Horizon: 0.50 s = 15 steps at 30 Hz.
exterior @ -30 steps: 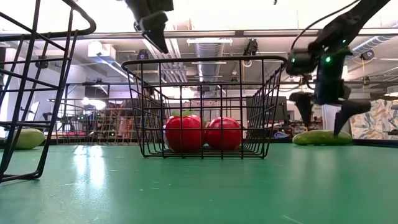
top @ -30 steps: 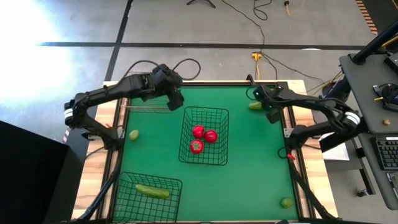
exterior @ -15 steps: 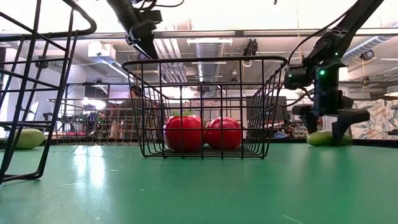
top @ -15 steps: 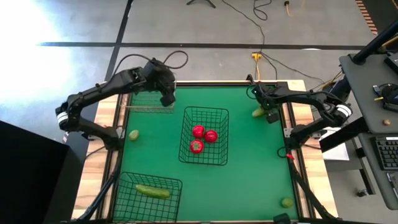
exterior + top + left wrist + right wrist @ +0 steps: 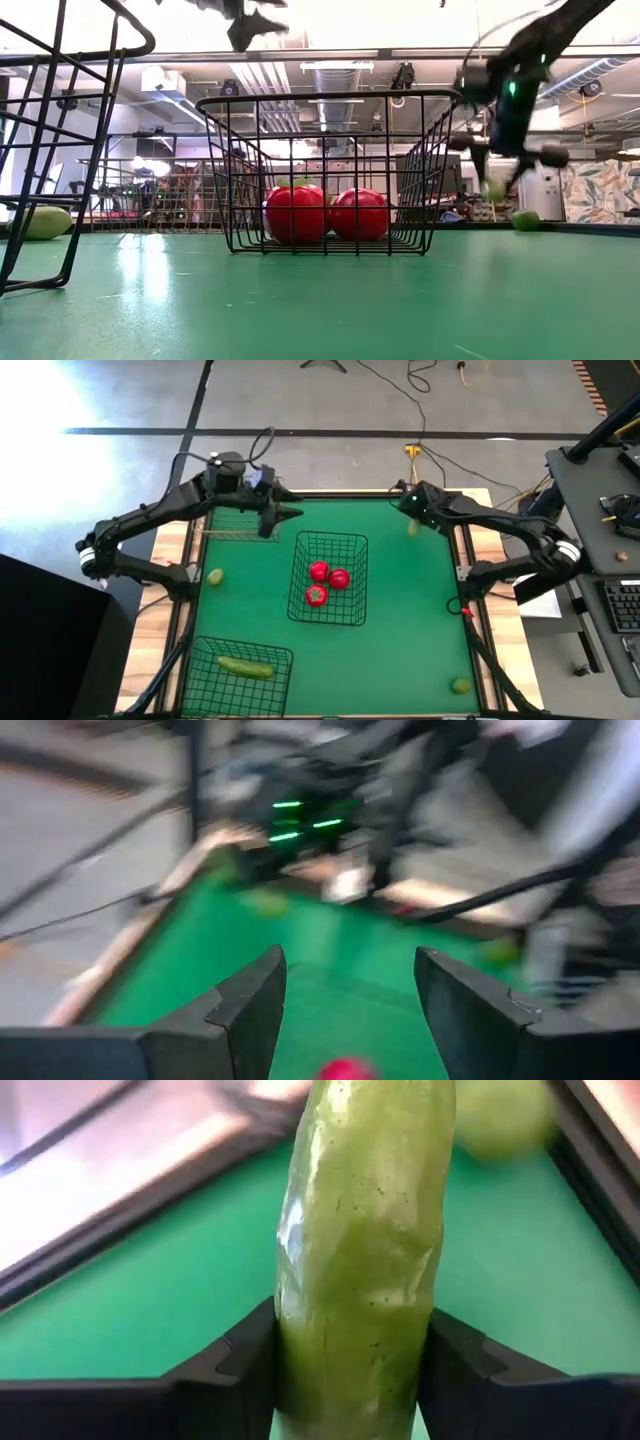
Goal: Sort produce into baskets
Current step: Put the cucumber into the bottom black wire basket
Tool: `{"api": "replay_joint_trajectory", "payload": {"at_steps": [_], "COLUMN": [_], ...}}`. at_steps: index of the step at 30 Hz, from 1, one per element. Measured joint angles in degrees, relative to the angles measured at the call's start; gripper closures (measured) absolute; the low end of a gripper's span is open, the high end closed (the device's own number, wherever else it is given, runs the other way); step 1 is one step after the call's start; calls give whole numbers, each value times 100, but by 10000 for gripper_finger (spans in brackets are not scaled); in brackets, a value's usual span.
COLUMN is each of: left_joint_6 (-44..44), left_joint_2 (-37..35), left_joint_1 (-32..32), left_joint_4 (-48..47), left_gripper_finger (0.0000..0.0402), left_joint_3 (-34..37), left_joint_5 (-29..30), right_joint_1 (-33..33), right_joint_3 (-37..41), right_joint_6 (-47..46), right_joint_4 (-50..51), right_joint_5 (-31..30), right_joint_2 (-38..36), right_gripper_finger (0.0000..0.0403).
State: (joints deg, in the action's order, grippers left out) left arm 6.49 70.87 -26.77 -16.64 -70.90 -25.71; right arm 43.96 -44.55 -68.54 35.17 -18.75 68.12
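Note:
Three red tomatoes [image 5: 328,580] lie in the black middle basket [image 5: 350,545]. One green cucumber [image 5: 245,667] lies in the black basket [image 5: 205,680] at the near left. My right gripper [image 5: 350,1350] is shut on the other cucumber [image 5: 365,1230] near the far right corner, above the table. My left gripper [image 5: 350,990] hangs open above the table, beside the pale wire basket [image 5: 235,525] at the far left. Loose limes rest on the green mat at the left [image 5: 214,576], the near right [image 5: 460,685] and behind the held cucumber [image 5: 505,1115]. My right gripper pinches the cucumber's two long sides [image 5: 300,1340] between its two fingers [image 5: 245,1360]. The cucumber stretches forward past the fingertips. In the low view its end [image 5: 495,188] hangs clear of the mat.
Raised dark rails [image 5: 470,600] border the green mat. Cables [image 5: 415,420] trail on the floor beyond the far edge. A desk with a keyboard [image 5: 620,605] stands to the right of the table. Bare mat [image 5: 410,630] lies right of the middle basket.
My right gripper has shut on the cucumber, which lay flat on the mat, and has lifted it clear and swung it about. A lime now shows on the mat behind it. My left gripper has risen and turned near the pale basket, staying open.

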Motion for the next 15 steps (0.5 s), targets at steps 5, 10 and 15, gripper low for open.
{"api": "replay_joint_trajectory", "payload": {"at_steps": [5, 10, 15], "left_joint_6": [1073, 1489, 1740], "left_joint_2": [-109, -125, -72], "left_joint_1": [558, 1501, 2608], "left_joint_4": [990, 1042, 748], "left_gripper_finger": [196, 196, 196], "left_joint_3": [136, 138, 140], "left_joint_5": [-814, 200, 1414], "right_joint_1": [-1207, -3233, -5375], "right_joint_3": [-800, -1588, -2129], "right_joint_6": [1259, 2749, 3250], "right_joint_4": [708, 783, 821], "right_joint_5": [-306, -695, -897], "right_joint_2": [-761, -1134, -735], "right_gripper_finger": [224, 229, 230]}}
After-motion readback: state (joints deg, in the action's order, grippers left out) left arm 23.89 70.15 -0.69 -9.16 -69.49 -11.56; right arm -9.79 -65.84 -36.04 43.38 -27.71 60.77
